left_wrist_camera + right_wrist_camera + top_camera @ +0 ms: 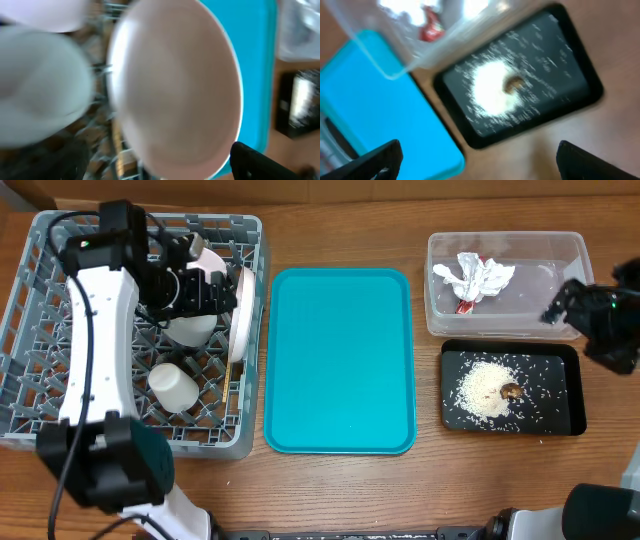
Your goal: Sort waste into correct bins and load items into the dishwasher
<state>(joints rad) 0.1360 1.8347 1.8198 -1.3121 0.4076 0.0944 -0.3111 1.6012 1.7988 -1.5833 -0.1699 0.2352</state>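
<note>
The grey dishwasher rack holds a white plate standing on edge, a pale bowl, a white cup and a pink bowl. My left gripper hangs over the rack, open. In its wrist view the blurred plate fills the space between the jaws, with one finger beside its rim. The clear tub holds the napkin and red packet. Rice and a brown scrap lie in the black tray. My right gripper is open and holds nothing.
A bare teal serving tray lies between the rack and the bins. In the right wrist view the black tray, tub corner and teal tray lie beyond my right gripper, over bare wood.
</note>
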